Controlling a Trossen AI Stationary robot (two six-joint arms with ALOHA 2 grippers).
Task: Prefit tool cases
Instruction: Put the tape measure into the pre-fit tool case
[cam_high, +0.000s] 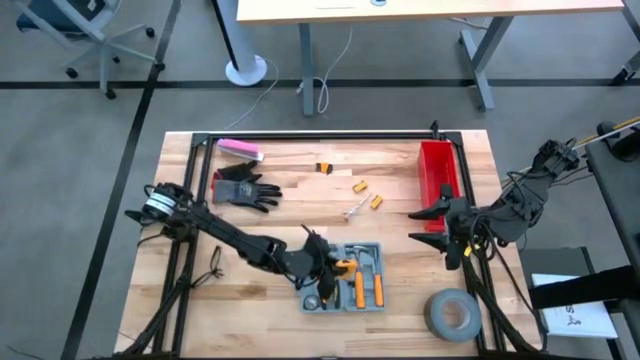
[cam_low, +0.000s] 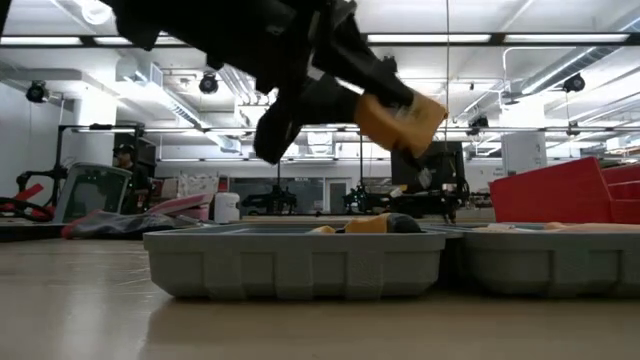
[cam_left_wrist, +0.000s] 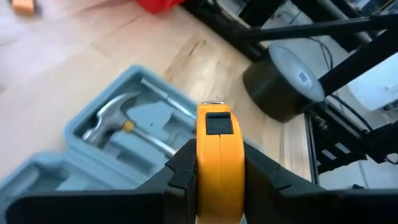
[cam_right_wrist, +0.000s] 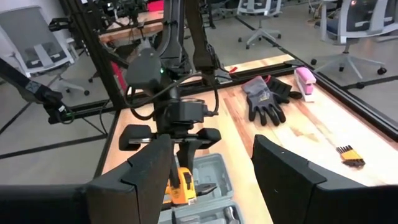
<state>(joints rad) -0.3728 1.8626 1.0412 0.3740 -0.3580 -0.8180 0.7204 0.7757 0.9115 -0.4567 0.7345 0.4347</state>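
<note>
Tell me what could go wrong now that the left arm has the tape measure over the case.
The left gripper pinches the yellow tape measure by its flat sides above the open tool case, so it might slip or land askew of its slot. A hammer already lies in the case, so the tape measure could knock it. The right gripper waits open by the red bin.

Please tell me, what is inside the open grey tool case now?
Inside the tool case lie a hammer and orange-handled tools. The left claw, holding a yellow tape measure above it, covers some slots.
</note>
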